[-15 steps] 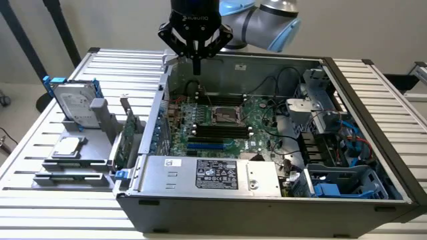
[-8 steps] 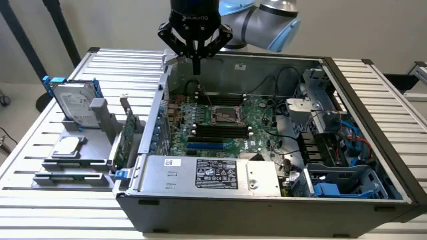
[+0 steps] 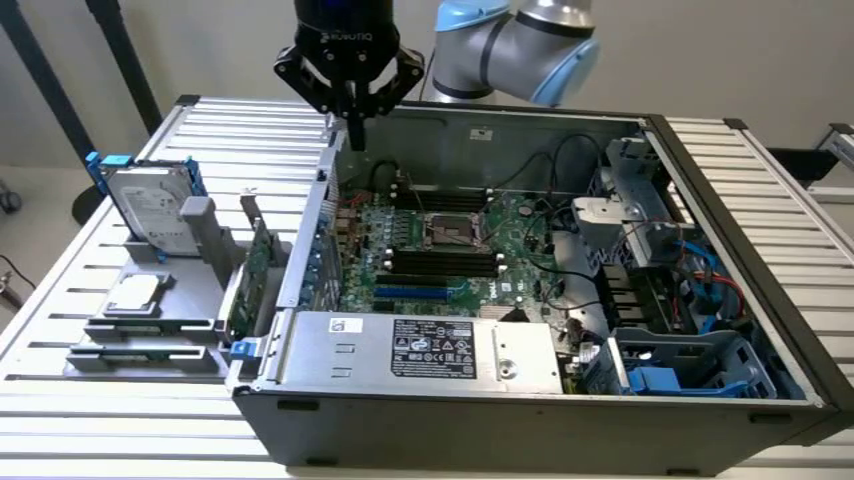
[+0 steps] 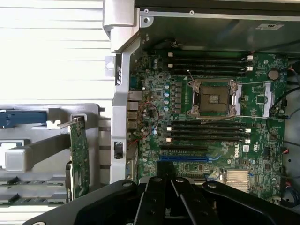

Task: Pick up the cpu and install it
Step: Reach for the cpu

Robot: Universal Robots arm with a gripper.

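Hovering gripper (image 3: 355, 135), arm (image 3: 534, 40) cropped

A robotics lab or test workshop — a slatted metal desk (image 3: 94, 400) carries an opened computer case (image 3: 534, 425) with its motherboard (image 3: 447, 250) bare, beside a grey rack (image 3: 147, 355) of loose parts. A robot arm (image 3: 534, 45) with a black hand (image 3: 355, 135) hangs above, against a plain pale wall (image 3: 747, 60).

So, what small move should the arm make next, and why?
Probably a sideways move toward the exterior view's left, to bring the jaws over the cpu. The jaws are shut and empty above the left part of the computer case. The cpu lies on the grey stand outside the case, and the socket stands empty.
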